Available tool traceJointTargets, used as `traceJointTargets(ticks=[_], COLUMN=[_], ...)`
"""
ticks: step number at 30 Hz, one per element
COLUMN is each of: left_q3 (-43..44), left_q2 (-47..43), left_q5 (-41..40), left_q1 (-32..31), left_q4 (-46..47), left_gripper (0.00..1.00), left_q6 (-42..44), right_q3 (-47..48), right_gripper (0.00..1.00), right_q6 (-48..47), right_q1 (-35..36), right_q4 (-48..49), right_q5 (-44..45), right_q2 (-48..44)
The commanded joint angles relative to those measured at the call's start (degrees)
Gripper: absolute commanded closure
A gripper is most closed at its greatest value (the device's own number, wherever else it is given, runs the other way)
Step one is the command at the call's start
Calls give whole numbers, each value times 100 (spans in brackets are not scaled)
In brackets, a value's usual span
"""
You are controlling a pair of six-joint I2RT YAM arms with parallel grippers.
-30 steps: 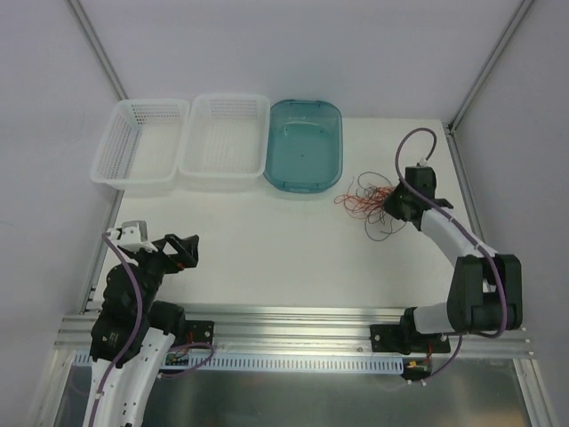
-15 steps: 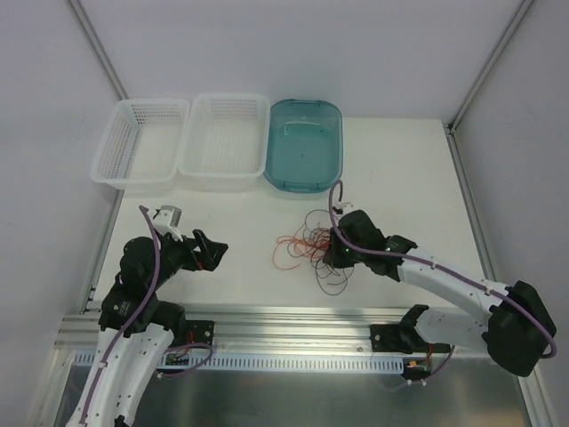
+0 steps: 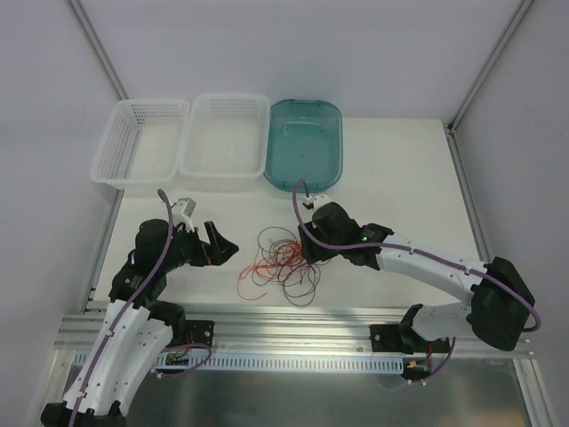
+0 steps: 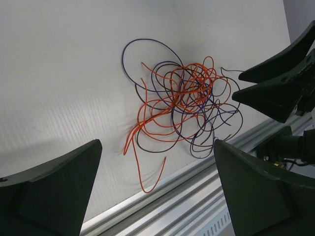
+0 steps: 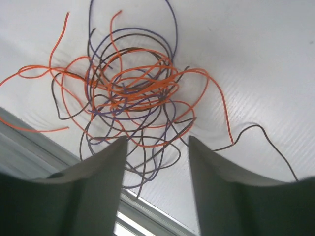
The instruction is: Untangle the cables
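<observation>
Top external: the cables (image 3: 280, 264) have moved from the counter's (image 3: 391, 178) far right to front centre, the right pincer (image 3: 308, 252) released at their edge and the left pincer (image 3: 220, 249) open nearby, so probably both can now reach the tangle.

From here the right gripper (image 5: 157, 143) hangs with its two fingers spread over the white desk (image 5: 256, 54), the cables (image 5: 135, 91) knotted in orange, purple and dark loops just past the tips, some strands trailing into the gap, close to the desk's metal edge (image 5: 27, 142).
</observation>
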Motion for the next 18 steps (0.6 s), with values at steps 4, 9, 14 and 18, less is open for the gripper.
traceJointTargets(ticks=[4, 9, 14, 18], left_q3=[-117, -56, 252, 393], left_q2=[523, 1225, 2225, 2851], left_q5=[115, -666, -1887, -3152], left_q1=[-242, -1136, -1973, -2334], left_q4=[685, 1143, 1468, 1564], left_gripper=[1, 4, 6, 19], left_q6=[-602, -875, -1051, -1367], right_q3=[-445, -691, -946, -1271], right_gripper=[29, 29, 30, 30], right_q6=[-199, -278, -164, 47], right_q1=[57, 119, 216, 496], right_q4=[-236, -281, 35, 579], right_q5=[373, 575, 576, 584], right_q2=[-725, -1543, -1807, -1755])
